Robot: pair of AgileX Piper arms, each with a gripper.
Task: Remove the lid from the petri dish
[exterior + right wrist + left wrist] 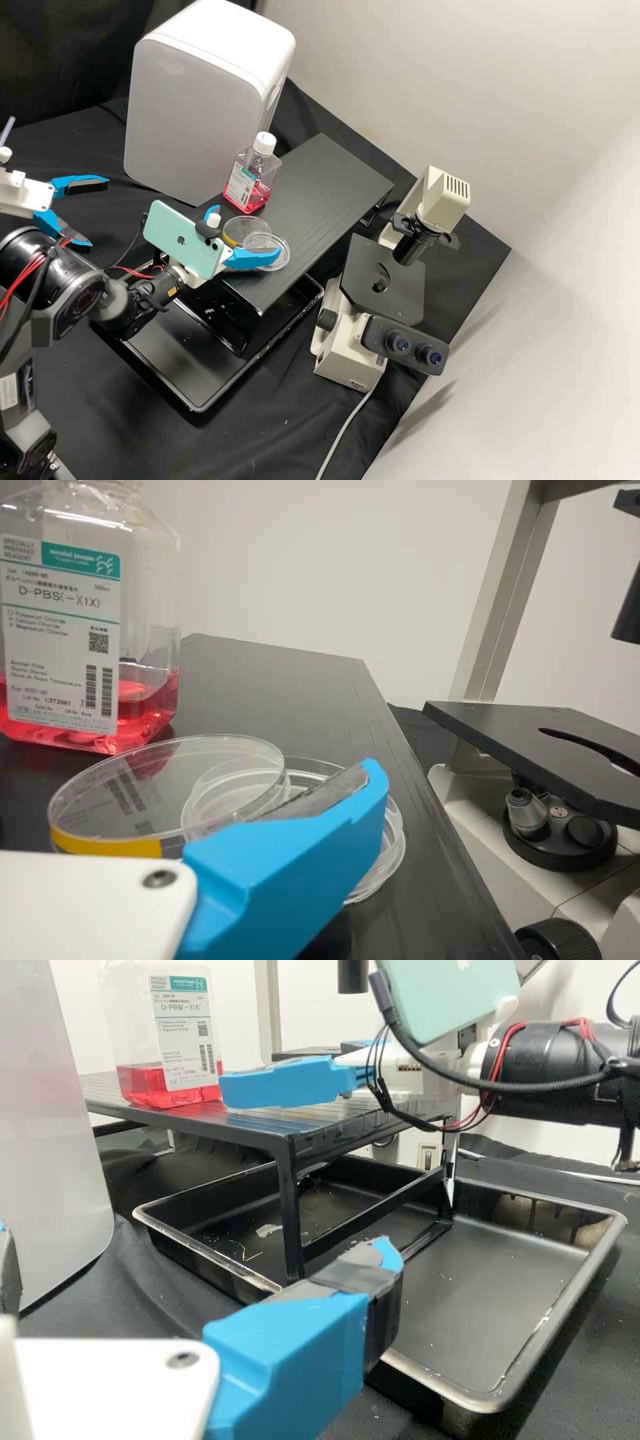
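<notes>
Lid [150, 790] at the right tool [247, 233], tilted, with one edge resting on the dish [281, 247] atop the black shelf [333, 180]. Left tool [98, 211] held spread, well apart, above the desk [100, 133].

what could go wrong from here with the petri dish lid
1. The lid sits tilted, partly overlapping the petri dish, at the right pincer. It might slip and fall onto the dish, or drag the dish along.
2. The dish lies near the edge of the shelf, above the tray. A nudge could tip it off.
3. The flask of red liquid stands close behind. A wide swing could knock it.
</notes>
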